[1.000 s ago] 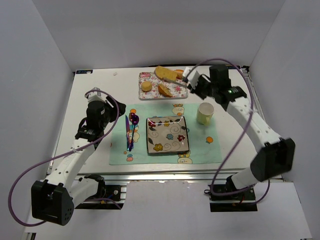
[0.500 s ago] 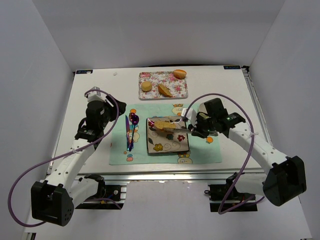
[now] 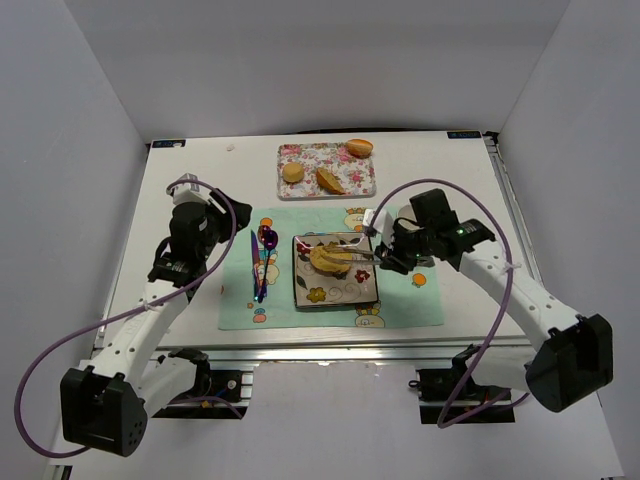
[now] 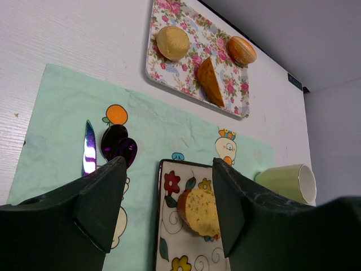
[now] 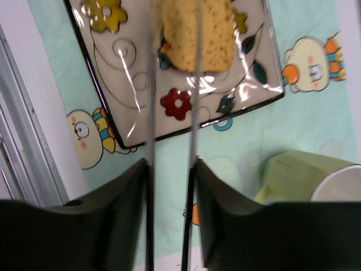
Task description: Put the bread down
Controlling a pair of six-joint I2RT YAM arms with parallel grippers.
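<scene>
Top external view showed the flat oval slice of golden-yellow toasted bread [image 3: 328, 260] lying on the square, glossy, flower-patterned plate [image 3: 345, 290], directly beneath the right gripper [image 3: 338, 254]. That gripper's long thin fingers stood parted, not clamping the slice. The left gripper [image 4: 169, 164] gaped wide, empty, well apart from the plate.
</scene>
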